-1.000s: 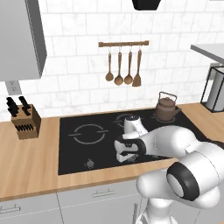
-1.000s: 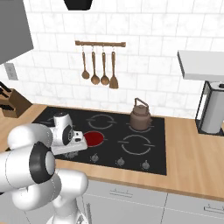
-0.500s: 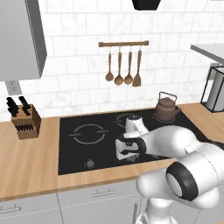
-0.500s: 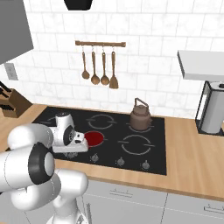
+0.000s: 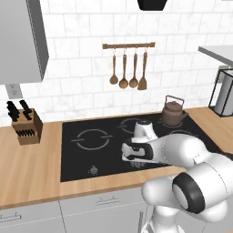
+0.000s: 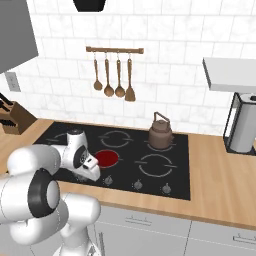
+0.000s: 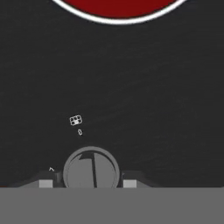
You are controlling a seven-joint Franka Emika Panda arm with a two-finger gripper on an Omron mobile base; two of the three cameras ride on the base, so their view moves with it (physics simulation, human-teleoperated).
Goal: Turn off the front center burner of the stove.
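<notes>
Two fingertips of the gripper [image 7: 91,183] are set apart, flanking a round knob [image 7: 91,169] whose line is aimed at 12 o'clock. At 12 o'clock beyond it, the front center burner [image 6: 106,158] is seen glowing red on the stove [image 6: 176,175], which is set in a wooden counter [image 6: 220,185].

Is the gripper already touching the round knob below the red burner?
Cannot tell. In the hand view the fingertips flank the knob closely, but their contact edges are hidden at the frame bottom.

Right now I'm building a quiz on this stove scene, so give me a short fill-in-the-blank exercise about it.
1. The front center burner has a disc coloured ____.
2. On the stove, the back right zone holds a ____.
3. In the hand view, a round grey ____ sits between the fingertips of the hand.
4. On the wall rail hang ____ wooden utensils.

Missing words: red; kettle; knob; four
</notes>
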